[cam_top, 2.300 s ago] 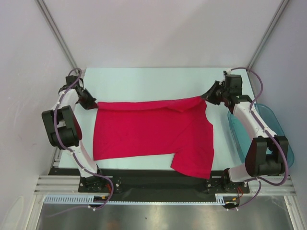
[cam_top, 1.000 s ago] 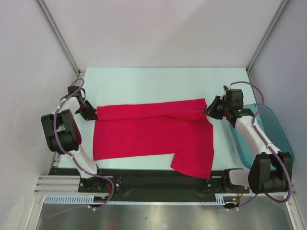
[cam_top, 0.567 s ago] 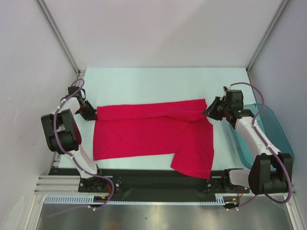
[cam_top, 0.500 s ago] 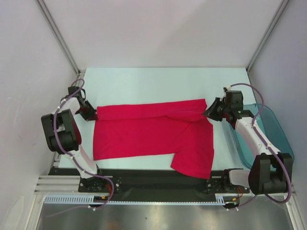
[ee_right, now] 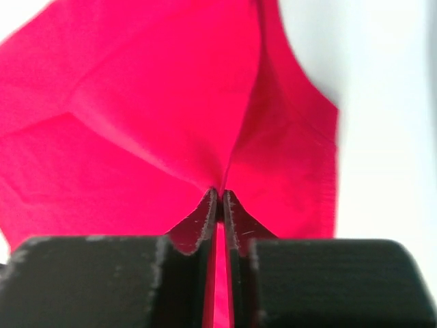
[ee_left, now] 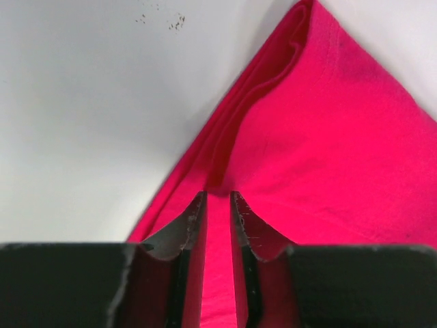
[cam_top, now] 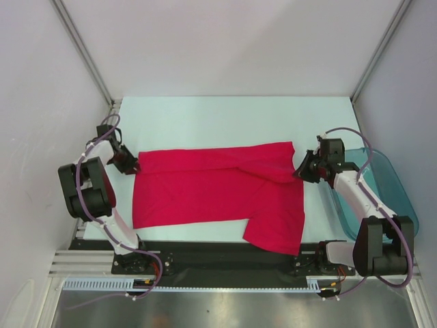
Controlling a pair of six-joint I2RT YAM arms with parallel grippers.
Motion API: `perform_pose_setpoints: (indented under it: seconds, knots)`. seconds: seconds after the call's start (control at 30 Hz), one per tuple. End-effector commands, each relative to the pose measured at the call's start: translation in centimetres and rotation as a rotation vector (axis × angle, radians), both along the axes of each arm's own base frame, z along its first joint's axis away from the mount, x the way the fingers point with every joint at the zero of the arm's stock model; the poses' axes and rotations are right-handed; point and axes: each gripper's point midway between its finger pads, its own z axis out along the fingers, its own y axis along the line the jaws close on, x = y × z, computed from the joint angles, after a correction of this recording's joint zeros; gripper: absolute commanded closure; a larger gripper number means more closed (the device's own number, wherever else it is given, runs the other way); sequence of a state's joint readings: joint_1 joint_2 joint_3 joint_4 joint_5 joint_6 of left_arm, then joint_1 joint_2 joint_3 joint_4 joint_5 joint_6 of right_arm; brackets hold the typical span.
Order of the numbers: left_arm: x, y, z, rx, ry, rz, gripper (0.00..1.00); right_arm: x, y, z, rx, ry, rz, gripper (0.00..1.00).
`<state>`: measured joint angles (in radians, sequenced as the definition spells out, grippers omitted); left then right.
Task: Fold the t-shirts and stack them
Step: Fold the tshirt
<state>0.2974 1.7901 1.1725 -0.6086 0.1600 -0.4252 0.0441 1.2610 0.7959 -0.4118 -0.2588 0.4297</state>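
One red t-shirt (cam_top: 212,191) lies spread on the pale table, its far edge folded over toward the near side. My left gripper (cam_top: 131,165) is at the shirt's far left corner. In the left wrist view it (ee_left: 217,197) is just letting go of a fold of the red cloth (ee_left: 328,137), the jaws a little apart with cloth between them. My right gripper (cam_top: 299,171) is at the shirt's far right corner. In the right wrist view it (ee_right: 220,193) pinches a pleat of the red cloth (ee_right: 136,102), the jaws nearly touching.
A translucent teal bin (cam_top: 382,184) stands at the table's right edge, just right of my right arm. White walls enclose the table on three sides. Bare table (cam_top: 225,119) lies beyond the shirt.
My right gripper has moved nearer along the right side, pulling the shirt's far right corner with it. Both grippers brought the far edge nearer earlier. My left gripper has just started to move again.
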Motion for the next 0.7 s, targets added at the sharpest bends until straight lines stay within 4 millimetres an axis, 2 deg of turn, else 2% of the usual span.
perform_pose_setpoints:
  seconds: [0.0, 0.1, 0.13, 0.17, 0.23, 0.27, 0.3, 0.33, 0.37, 0.4, 0.43, 0.47, 0.5, 0.57, 0.6, 0.67]
  knots:
    - [0.1, 0.8, 3.1, 0.028, -0.080, 0.029, 0.74, 0.0, -1.6, 1.1, -0.089, -0.015, 0.020, 0.89]
    - [0.1, 1.1, 5.4, 0.036, -0.145, 0.057, 0.69, -1.1, -1.1, 1.4, -0.065, 0.004, 0.061, 0.72]
    - [0.1, 1.1, 6.0, 0.037, -0.158, 0.066, 0.67, -1.1, -1.2, 1.7, -0.069, -0.003, 0.062, 0.60]
    - [0.2, 1.0, 7.3, 0.041, -0.199, 0.066, 0.64, -0.9, -1.6, 2.0, -0.090, -0.020, 0.051, 0.53]
    - [0.4, 0.2, 8.7, 0.016, -0.251, 0.064, 0.63, 0.1, -2.2, 2.5, -0.115, -0.058, 0.039, 0.49]
    - [0.3, -0.9, 9.9, -0.008, -0.297, 0.041, 0.61, 0.8, -1.9, 3.0, -0.103, -0.077, 0.047, 0.50]
    - [0.8, -2.0, 10.6, -0.022, -0.336, 0.013, 0.60, 1.5, -1.5, 2.8, -0.074, -0.073, 0.042, 0.50]
    - [0.8, -2.8, 11.1, -0.034, -0.360, -0.008, 0.59, 1.8, -0.2, 3.2, -0.024, -0.082, 0.070, 0.51]
    - [0.4, -4.5, 11.0, -0.082, -0.372, -0.052, 0.58, 2.2, 0.8, 3.3, 0.008, -0.090, 0.083, 0.52]
    - [0.8, -6.6, 12.2, -0.099, -0.435, -0.117, 0.57, 2.5, 2.0, 3.4, 0.034, -0.098, 0.094, 0.52]
    - [0.6, -8.3, 12.3, -0.136, -0.451, -0.160, 0.57, 2.6, 4.8, 3.8, 0.024, -0.140, 0.165, 0.51]
    - [0.6, -10.0, 12.0, -0.167, -0.476, -0.208, 0.57, 2.9, 5.8, 4.1, 0.007, -0.161, 0.182, 0.49]
    - [-0.1, -13.5, 12.3, -0.236, -0.482, -0.307, 0.58, 2.8, 6.9, 4.0, -0.004, -0.167, 0.199, 0.49]
    - [-0.9, -16.8, 11.6, -0.260, -0.475, -0.392, 0.59, 2.6, 9.3, 3.3, 0.000, -0.163, 0.245, 0.47]
    - [-1.9, -19.7, 11.6, -0.278, -0.476, -0.471, 0.59, 2.7, 10.0, 3.1, 0.008, -0.164, 0.251, 0.47]
    - [-2.6, -22.1, 11.1, -0.284, -0.490, -0.524, 0.60, 2.1, 11.9, 1.7, 0.002, -0.134, 0.285, 0.47]
